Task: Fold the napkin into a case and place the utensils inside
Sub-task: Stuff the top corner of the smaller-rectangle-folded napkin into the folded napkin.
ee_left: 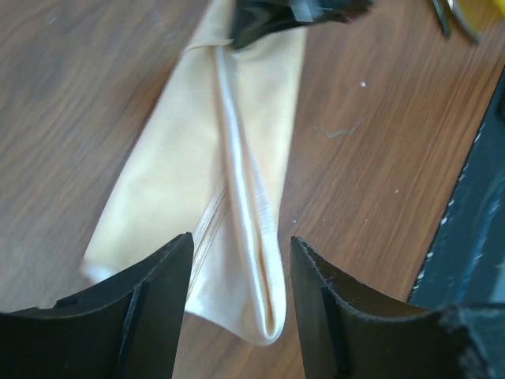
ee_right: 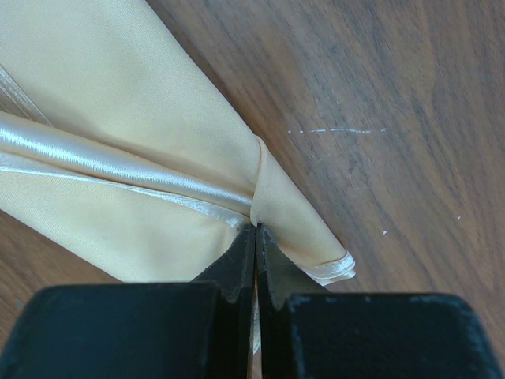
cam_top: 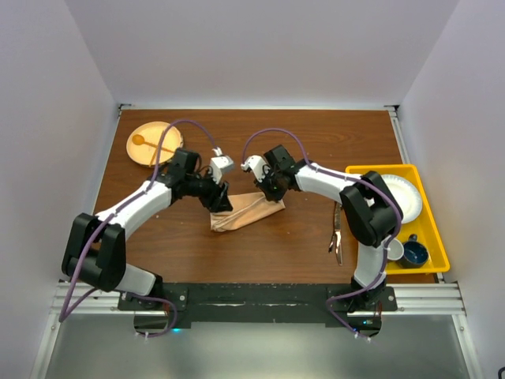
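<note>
Plainly the folding is the step in hand: the peach-orange satin napkin [cam_top: 246, 213] lies in the middle of the bench [cam_top: 316, 142] as a narrow folded band. Its long axis slants from the near-left toward the far-right, so it spans the gap between the two arms. The left claw [ee_left: 241, 253] hangs over the near-left end with its fingers spread. The rounded tip of the band and its glossy raised ridge sit in the gap between them, and I cannot see either finger gripping the cloth. From that claw the band runs straight away toward the other arm. The right claw [ee_right: 254, 237] is at the far-right end, fingers pressed together and pinching the ridge of the fold just short of the corner. The dark utensils [cam_top: 338, 225] lie off to the right, just beside the yellow bin [cam_top: 394, 169], well apart from the napkin and not yet in it. They are much nearer the right arm than the left. I judge the coming move depends on that: the arm closer to the cutlery is busy pinning the cloth, while the free claw is lined up along the band's length at its near end.
</note>
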`<state>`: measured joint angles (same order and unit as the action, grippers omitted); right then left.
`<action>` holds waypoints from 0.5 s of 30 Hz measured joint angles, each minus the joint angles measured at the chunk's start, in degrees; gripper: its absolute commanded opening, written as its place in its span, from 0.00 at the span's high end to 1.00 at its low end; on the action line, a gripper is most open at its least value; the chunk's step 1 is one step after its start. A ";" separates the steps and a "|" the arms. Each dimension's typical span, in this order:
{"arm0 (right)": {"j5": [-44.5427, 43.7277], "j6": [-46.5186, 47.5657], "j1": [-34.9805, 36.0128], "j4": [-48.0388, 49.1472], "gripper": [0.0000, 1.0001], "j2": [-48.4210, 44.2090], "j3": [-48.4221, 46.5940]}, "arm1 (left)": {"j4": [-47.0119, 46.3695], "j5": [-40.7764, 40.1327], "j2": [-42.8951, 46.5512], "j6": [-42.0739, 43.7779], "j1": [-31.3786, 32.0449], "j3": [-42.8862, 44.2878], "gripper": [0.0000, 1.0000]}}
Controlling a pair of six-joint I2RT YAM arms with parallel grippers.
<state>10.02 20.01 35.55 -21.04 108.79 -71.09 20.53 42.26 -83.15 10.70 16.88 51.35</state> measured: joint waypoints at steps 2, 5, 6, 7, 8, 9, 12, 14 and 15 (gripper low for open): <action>0.04 0.00 -0.02 -0.72 1.00 0.70 -1.03 | 0.15 -3.08 0.85 3.13 4.22 -0.15 0.41; 0.04 0.02 -0.07 -0.87 1.00 1.55 -2.23 | -0.24 -7.85 1.05 6.34 8.83 -1.01 0.41; 0.04 0.02 -0.07 -0.90 1.00 1.70 -2.40 | -0.61 -9.57 1.09 7.04 9.79 -1.49 0.41; 0.04 0.04 -0.07 -0.94 1.00 1.73 -2.47 | -0.85 -11.08 1.09 7.65 10.58 -1.92 0.41; 0.04 0.11 -0.07 -1.11 1.00 1.81 -2.58 | -1.27 -12.57 1.09 8.33 11.34 -2.38 0.41; 0.04 0.20 -0.09 -1.33 1.00 1.90 -2.75 | -1.60 -13.99 1.09 8.85 12.17 -2.67 0.41; 0.17 0.26 -0.11 -1.95 1.00 2.25 -3.37 | -2.47 -17.40 0.96 10.34 14.56 -2.97 0.42; 0.20 0.44 -0.11 -2.10 1.00 2.27 -3.45 | -3.13 -18.99 0.52 11.08 16.00 -2.97 0.44; 0.22 0.48 -0.11 -2.10 1.00 2.27 -3.48 | -3.32 -19.63 0.22 11.39 16.57 -2.99 0.44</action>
<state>10.24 20.49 35.44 -23.14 111.07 -74.56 17.21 22.63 -82.94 22.09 33.45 48.36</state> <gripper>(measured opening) 0.007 0.575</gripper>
